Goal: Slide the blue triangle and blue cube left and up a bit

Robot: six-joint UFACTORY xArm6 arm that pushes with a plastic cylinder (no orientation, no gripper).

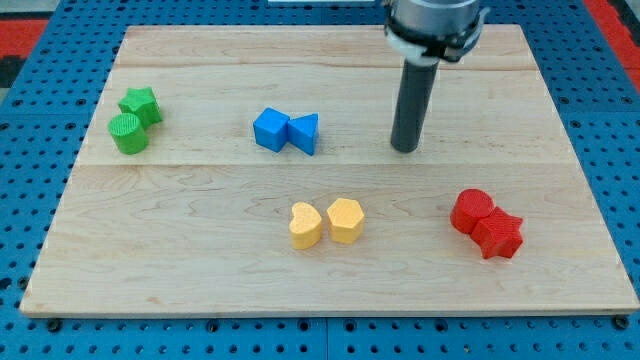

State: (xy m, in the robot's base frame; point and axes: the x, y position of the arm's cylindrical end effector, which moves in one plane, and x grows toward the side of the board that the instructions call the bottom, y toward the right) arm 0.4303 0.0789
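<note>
A blue cube (270, 129) and a blue triangle (305, 132) sit touching side by side on the wooden board (200, 230), a little left of centre and in its upper half. The cube is on the left, the triangle on the right. My tip (405, 149) rests on the board to the right of the blue triangle, about a hundred pixels away, touching no block. The dark rod rises from it toward the view's top.
A green star (141, 103) and a green cylinder (128, 133) touch at the view's left. A yellow heart (305, 225) and a yellow hexagon (345, 220) sit below the blue pair. Two red blocks (485, 224) touch at the lower right.
</note>
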